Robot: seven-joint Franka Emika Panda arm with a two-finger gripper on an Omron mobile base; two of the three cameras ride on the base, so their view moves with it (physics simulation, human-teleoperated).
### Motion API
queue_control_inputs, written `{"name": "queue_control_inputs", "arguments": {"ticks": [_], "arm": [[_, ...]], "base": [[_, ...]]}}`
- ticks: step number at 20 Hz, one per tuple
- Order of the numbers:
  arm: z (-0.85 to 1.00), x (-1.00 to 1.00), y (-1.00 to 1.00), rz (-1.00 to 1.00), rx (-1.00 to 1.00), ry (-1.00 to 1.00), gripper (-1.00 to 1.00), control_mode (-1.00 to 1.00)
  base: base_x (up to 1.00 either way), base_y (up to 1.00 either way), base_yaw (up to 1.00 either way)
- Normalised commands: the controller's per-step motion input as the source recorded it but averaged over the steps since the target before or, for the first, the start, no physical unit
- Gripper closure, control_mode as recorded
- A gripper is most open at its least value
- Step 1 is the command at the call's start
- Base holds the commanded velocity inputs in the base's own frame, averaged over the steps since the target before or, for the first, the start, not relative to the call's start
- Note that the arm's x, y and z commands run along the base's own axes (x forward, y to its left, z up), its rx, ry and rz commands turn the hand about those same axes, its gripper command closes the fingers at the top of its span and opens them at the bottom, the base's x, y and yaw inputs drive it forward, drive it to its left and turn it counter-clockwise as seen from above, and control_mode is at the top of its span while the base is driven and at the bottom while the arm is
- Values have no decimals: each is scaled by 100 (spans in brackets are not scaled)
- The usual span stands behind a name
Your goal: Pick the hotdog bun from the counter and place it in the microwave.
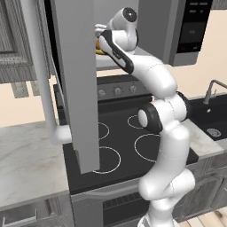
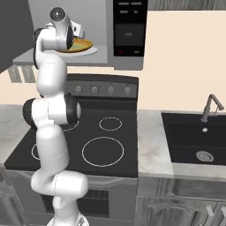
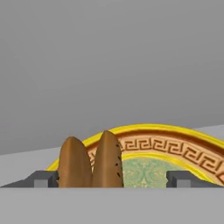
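Jaws stood wide apart in the hand view, one dark fingertip (image 3: 43, 179) at the lower left and the other at the lower right, with the hotdog bun (image 3: 91, 161) rising between them but hard over toward the left tip. The gripper (image 3: 112, 180) was not closed on the bun; a broad gap lay between the bun and the right tip, while the bun's left lobe seemed just beside or touching the left tip, though the bottom of the view cut off the contact and I could not tell which.

The bun stood inside the microwave (image 2: 106, 26), over the left part of the yellow-orange dish (image 3: 175, 148), whose patterned rim curved behind it. From the right base view the hand was up at the microwave's opening above the dish (image 2: 79, 45); from the left base view the tall open microwave door (image 1: 77, 80) hid most of the cavity.

Risk, as I judged it: the bun looked perched at the dish's rim, not settled in its middle, so drawing the hand back with the left tip against it could drag or tip it off the dish toward the opening. A sideways retreat could also knock the door or the dish.
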Motion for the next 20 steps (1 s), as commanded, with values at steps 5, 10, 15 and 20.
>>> {"name": "queue_control_inputs", "arguments": {"ticks": [5, 10, 15, 20], "arm": [[0, -90, -9, 0, 0, -3, -100, -100], [0, -100, -24, 0, 0, -11, -100, -100], [-1, -100, -24, -4, 1, -11, -100, -100], [-2, -100, -27, -1, 5, -12, -100, -100]], "base": [[0, 0, 0], [0, 0, 0], [0, 0, 0], [0, 0, 0]]}}
